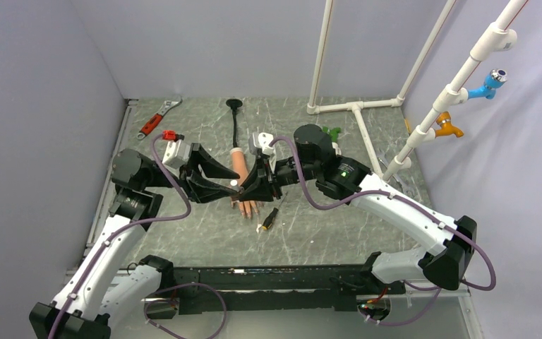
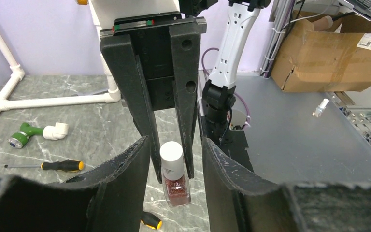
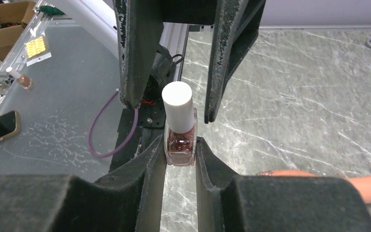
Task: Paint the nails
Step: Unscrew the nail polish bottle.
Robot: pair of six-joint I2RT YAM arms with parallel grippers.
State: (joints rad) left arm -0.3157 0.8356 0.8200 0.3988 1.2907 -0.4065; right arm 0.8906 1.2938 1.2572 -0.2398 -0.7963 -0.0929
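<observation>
As right gripper (image 3: pixel 180 142) pinches bottle (image 2: pixel 176 188), left gripper (image 2: pixel 175 142) opposite

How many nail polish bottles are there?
2. One polish bottle is pinched in the jaws of the right gripper; a second bottle stands on the side surface. Others may be hidden.

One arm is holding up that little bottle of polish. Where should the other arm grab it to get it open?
The white cap, approached from the side opposite the right gripper, one finger on each flank. That gripper clamps the polish bottle by its glass body, so only the cap stands free, and it is narrow enough for the open fingers of the left gripper.
</observation>
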